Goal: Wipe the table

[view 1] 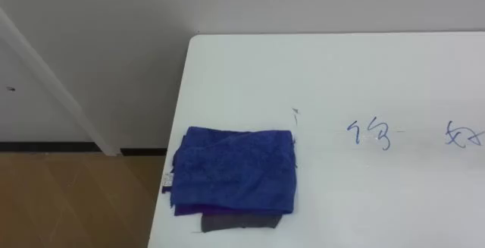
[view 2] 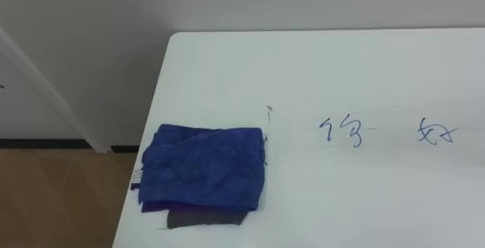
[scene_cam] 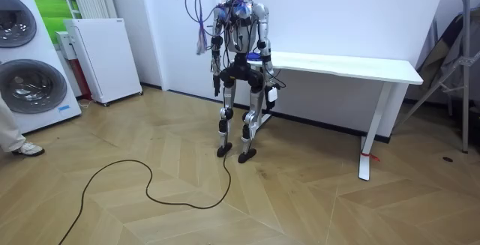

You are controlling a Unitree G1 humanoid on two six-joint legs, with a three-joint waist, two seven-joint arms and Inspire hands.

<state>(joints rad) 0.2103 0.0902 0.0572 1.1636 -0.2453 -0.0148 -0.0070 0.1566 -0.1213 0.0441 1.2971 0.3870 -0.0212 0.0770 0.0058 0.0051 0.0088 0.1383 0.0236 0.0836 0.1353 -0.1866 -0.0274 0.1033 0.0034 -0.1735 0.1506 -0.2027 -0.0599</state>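
Blue cloth (view 1: 235,168) lies on table (view 1: 341,73); room view adds left robot hand (scene_cam: 215,88), right robot hand (scene_cam: 271,92), grip unreadable.

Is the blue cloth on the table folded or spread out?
Folded: the blue cloth lies as a compact rectangle by the left edge of the table, with layered edges showing underneath.

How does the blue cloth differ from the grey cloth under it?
The blue cloth lies on top and shows almost whole; the grey cloth lies beneath, with just a strip showing at the near edge. The blue cloth is bright in colour, the grey cloth dull and dark. Both lie flat near the left edge of the table.
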